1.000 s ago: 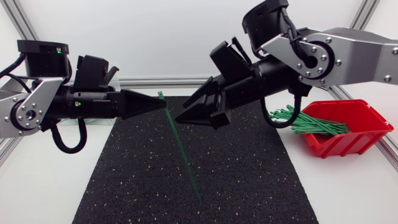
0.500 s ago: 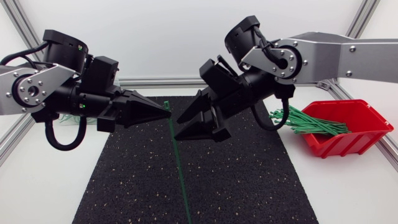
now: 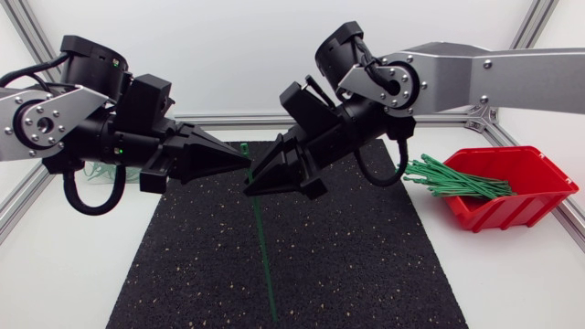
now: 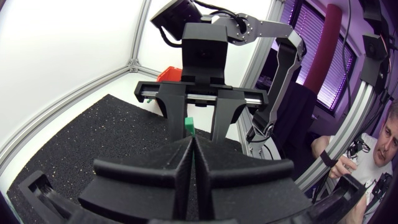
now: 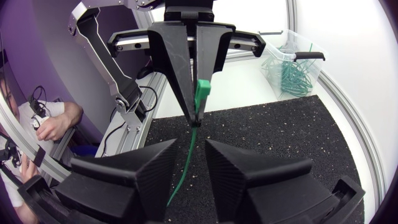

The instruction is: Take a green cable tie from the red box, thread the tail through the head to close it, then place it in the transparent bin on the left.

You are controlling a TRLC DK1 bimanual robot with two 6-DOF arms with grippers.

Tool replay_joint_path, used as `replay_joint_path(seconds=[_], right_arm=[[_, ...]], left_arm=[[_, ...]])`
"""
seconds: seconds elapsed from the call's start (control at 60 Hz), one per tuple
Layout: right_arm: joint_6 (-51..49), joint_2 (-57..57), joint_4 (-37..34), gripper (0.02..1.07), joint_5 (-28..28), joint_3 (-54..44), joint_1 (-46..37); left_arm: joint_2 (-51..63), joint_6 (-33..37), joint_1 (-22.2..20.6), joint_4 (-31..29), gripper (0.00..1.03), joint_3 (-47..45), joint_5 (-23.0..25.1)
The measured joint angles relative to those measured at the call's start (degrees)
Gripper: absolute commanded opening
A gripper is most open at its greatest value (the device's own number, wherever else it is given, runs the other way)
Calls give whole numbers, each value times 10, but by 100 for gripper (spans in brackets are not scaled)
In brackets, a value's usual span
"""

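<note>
My left gripper (image 3: 247, 163) is shut on a green cable tie (image 3: 260, 238) just under its head (image 3: 245, 148), above the mat's far middle. The tail hangs down toward the front of the mat. My right gripper (image 3: 249, 189) faces the left one tip to tip, a little lower. In the right wrist view the strap (image 5: 186, 168) runs through the gap of the right gripper (image 5: 191, 149); a gap shows on both sides, so it is open. The tie's head (image 4: 189, 126) shows just beyond the left gripper (image 4: 191, 142). More green ties (image 3: 457, 180) stick out of the red box (image 3: 526, 212).
A black speckled mat (image 3: 366, 265) covers the middle of the table. The red box stands at the mat's right edge. The transparent bin (image 5: 292, 62), holding closed green ties, stands at the far left, mostly hidden behind my left arm in the head view.
The right gripper has come down and left to the strap, and its fingers have narrowed around it. The left gripper turned slightly, and the tail swung to hang straighter.
</note>
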Motion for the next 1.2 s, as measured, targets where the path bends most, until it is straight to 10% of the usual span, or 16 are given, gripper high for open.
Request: replay_joint_path(seconds=[1.2], right_arm=[[94, -9, 76, 8, -15, -30, 16]], left_arm=[[5, 5, 7, 0, 8, 0, 24]])
